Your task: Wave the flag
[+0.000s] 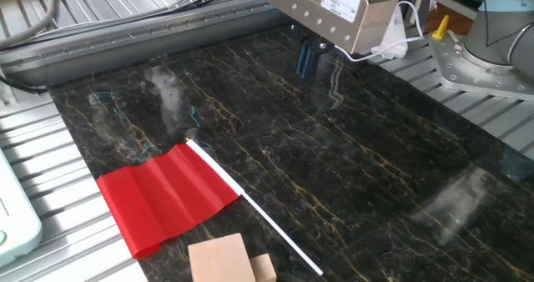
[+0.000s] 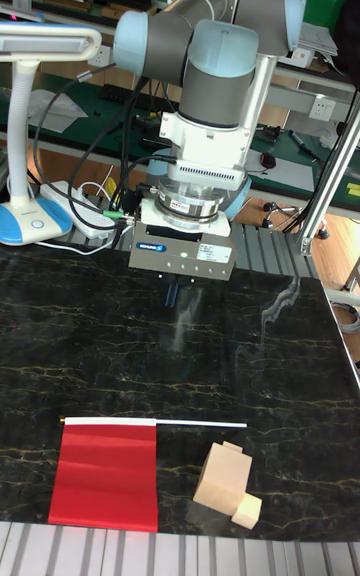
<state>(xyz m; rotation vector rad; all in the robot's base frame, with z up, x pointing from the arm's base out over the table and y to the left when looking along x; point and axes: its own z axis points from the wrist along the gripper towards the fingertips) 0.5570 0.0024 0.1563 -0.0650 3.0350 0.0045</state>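
Hung above the far side of the dark worktop (image 1: pixel 359 173): end effector (image 1: pixel 306 58), fingers close together, holding nothing. Lay flat near the front edge, well apart from it: the flag (image 1: pixel 167 197), stick (image 2: pixel 200 423) bare toward the right. Best gripped on that bare stick. Crowded just beside it: wooden blocks (image 2: pixel 226 482).

End effector (image 1: pixel 307 58) (image 2: pixel 173 292) points straight down, fingers close together, gripping nothing.
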